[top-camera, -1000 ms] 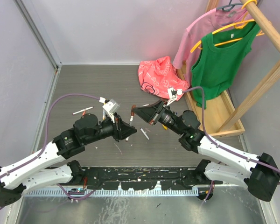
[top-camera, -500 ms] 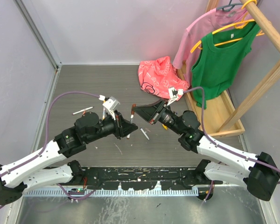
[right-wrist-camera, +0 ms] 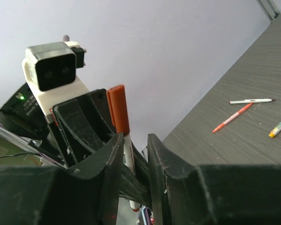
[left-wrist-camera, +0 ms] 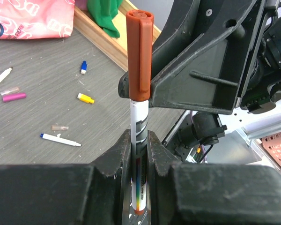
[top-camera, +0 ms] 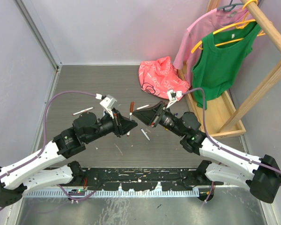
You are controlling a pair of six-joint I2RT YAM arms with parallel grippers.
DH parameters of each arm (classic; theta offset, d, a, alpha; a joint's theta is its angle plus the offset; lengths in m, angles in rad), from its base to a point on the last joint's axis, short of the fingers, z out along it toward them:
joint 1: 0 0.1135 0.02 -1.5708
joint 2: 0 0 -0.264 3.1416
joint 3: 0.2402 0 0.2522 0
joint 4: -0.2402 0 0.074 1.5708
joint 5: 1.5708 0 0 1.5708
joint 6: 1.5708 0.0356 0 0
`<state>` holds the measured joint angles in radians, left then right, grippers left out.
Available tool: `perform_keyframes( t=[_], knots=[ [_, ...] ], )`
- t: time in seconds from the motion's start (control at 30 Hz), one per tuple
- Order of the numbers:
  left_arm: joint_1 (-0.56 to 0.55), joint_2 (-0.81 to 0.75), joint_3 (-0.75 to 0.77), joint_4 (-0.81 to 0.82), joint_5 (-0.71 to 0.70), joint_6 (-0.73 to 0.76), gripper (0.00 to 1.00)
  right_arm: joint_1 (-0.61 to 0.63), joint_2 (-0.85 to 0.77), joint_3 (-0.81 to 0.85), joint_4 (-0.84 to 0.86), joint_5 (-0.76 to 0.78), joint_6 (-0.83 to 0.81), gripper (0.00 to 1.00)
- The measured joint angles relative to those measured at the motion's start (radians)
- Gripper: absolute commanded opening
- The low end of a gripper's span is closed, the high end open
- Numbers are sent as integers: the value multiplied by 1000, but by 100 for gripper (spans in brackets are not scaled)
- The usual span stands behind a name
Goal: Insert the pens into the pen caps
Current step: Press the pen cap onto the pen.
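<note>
My left gripper (top-camera: pixel 129 123) (left-wrist-camera: pixel 139 140) is shut on a white pen (left-wrist-camera: pixel 139 123) and holds it upright above the table. A dark red cap (left-wrist-camera: pixel 139 51) sits on the pen's top end, which also shows in the top view (top-camera: pixel 131 108). My right gripper (top-camera: pixel 140 114) (right-wrist-camera: pixel 133 140) is right next to the capped pen (right-wrist-camera: pixel 118 110) with its jaws apart. The pen stands by its left finger, which does not grip it. On the table lie a blue cap (left-wrist-camera: pixel 83 68), a yellow cap (left-wrist-camera: pixel 85 98), a purple cap (left-wrist-camera: pixel 13 97) and a white pen with a blue tip (left-wrist-camera: pixel 60 139).
A pink bag (top-camera: pixel 159 77) lies at the back of the table. A wooden clothes rack (top-camera: pixel 225 112) with pink and green tops stands at the right. More loose pens lie on the left (top-camera: pixel 83 111) (right-wrist-camera: pixel 250 101) and in the middle (top-camera: pixel 145 134).
My left gripper has moved away from the near edge with the pen. The dark red cap now stands clear of the right gripper's tips, and the two grippers are closer together.
</note>
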<state>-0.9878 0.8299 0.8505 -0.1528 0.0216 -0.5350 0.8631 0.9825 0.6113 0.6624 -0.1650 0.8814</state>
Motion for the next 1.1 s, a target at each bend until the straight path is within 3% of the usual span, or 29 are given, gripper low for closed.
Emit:
perform_keyframes(
  t=[0.3, 0.7, 1.1],
  knots=[
    [0, -5, 0, 7, -6, 0, 0, 0, -49, 19, -153, 16, -73, 39],
    [0, -20, 0, 7, 45, 1, 0, 0, -108, 166, -297, 76, -182, 52],
    [0, 14, 0, 7, 132, 5, 0, 0, -55, 237, -348, 78, -200, 52]
  ],
)
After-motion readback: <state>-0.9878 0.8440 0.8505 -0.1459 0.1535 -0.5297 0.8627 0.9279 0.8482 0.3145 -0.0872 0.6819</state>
